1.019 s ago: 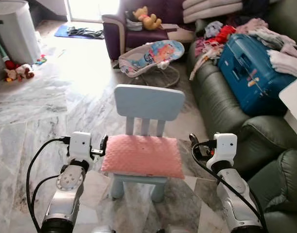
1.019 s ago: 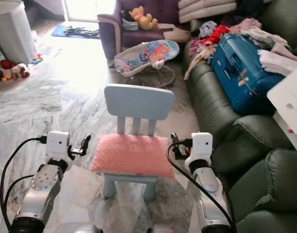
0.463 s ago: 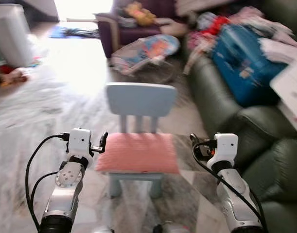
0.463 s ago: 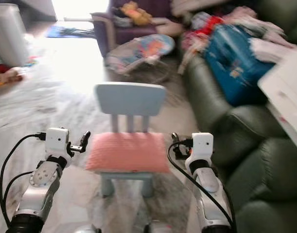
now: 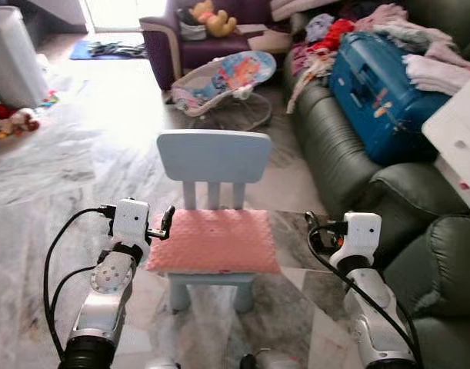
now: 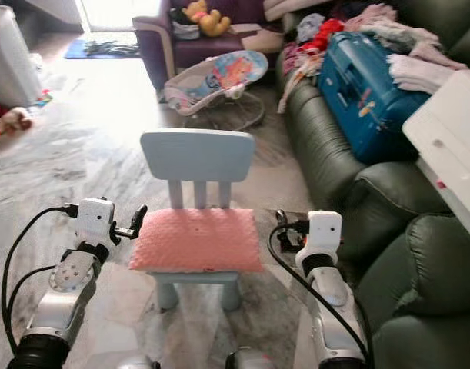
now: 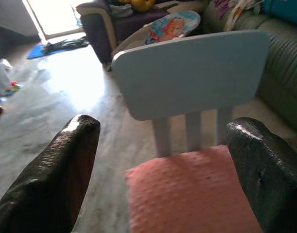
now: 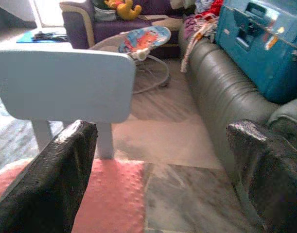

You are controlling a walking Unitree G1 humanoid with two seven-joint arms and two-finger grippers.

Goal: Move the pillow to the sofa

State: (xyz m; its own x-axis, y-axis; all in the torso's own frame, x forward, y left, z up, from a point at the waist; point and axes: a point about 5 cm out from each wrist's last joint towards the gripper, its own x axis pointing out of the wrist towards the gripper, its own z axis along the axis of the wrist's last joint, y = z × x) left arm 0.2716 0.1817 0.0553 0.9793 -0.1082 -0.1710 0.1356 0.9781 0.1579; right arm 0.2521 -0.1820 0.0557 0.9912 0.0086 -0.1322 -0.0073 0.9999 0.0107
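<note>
Left eye view shows the left pincer [image 5: 167, 221] and right pincer [image 5: 312, 227] both spread wide and holding nothing, flanking the pink pillow [image 5: 213, 241], which lies flat on the seat of the small blue chair [image 5: 214, 157]. Against a second ago the whole picture has slid, so the camera moved, not the things; the pillow's place on the chair is unchanged, and the grasp looks yet to come. Beyond, right, the green sofa [image 5: 350, 157] carries a blue suitcase [image 5: 381, 84] and clothes
</note>
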